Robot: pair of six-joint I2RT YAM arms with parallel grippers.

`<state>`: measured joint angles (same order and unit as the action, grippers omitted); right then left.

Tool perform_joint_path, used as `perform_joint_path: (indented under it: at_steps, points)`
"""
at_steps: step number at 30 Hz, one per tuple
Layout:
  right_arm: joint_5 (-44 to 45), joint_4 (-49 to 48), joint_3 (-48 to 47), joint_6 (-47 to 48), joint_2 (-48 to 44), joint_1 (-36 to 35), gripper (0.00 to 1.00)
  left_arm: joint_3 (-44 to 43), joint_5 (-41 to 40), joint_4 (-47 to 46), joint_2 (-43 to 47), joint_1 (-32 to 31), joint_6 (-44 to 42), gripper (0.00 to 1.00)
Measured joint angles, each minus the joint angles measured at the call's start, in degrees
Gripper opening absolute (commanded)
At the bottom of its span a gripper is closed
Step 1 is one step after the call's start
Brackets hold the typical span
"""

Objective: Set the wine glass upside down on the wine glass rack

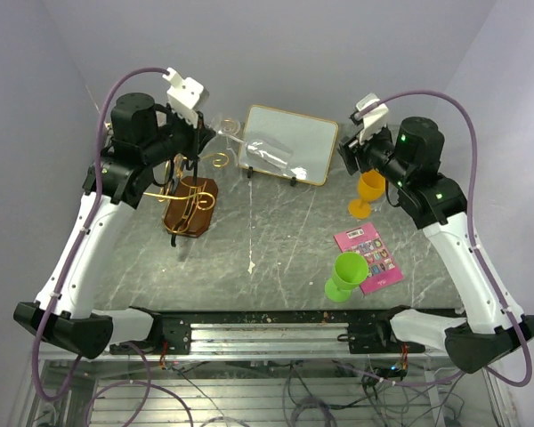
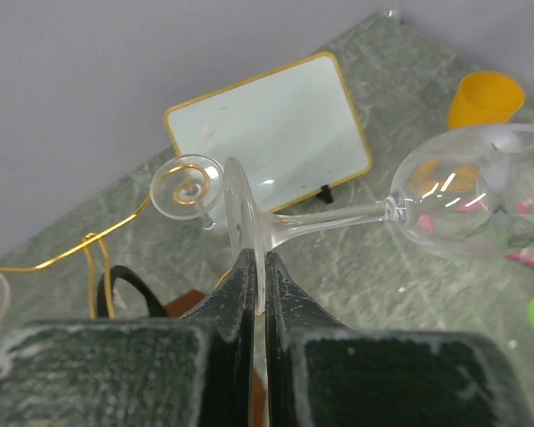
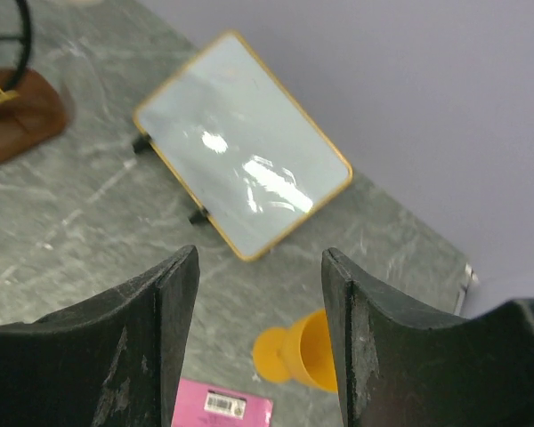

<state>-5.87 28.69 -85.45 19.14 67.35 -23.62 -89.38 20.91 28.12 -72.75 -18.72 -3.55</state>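
Grey marble tabletop [image 1: 276, 233]: left gripper [image 2: 256, 260] clamps the clear wine glass [image 2: 463, 205] by its foot — likely light, slippery, brittle — near the gold wire rack [image 1: 190, 216].

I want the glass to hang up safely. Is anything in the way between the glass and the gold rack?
Yes, another clear glass already hangs on the rack's near gold curl. The left gripper pinches the wine glass by its foot, lying sideways, and that foot is right beside a gold curl of the wine glass rack. The gold-framed white board stands farther back.
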Motion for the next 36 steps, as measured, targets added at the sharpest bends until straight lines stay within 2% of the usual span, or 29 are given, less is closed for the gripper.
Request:
perform_joint_path:
  at_steps: [10, 17, 18, 22, 25, 36]
  points:
    - [-4.2, -3.5, 14.4, 1.7, -3.7, 8.9, 0.59, -4.4, -11.4, 10.7, 0.0, -8.7, -21.4, 0.07]
    - [-12.3, -4.6, 22.7, 3.0, -5.6, 11.5, 0.69, -5.0, -18.7, 15.5, -0.8, -13.4, -32.1, 0.07]
    - [-13.9, -4.6, 23.8, 3.5, -5.7, 11.8, 0.70, -5.0, -19.7, 16.0, -1.0, -14.0, -33.2, 0.07]
    - [-20.9, -4.7, 27.9, 4.9, -5.8, 12.1, 0.89, -5.0, -23.7, 17.7, -1.7, -15.3, -37.3, 0.07]
    - [-24.4, -4.3, 30.2, 5.8, -5.6, 12.3, 0.95, -5.0, -26.5, 18.4, -2.0, -15.6, -40.0, 0.07]
    - [-27.4, -5.1, 32.1, 6.4, -5.5, 12.7, 0.99, -2.4, -32.3, 18.7, -2.6, -16.0, -46.8, 0.07]
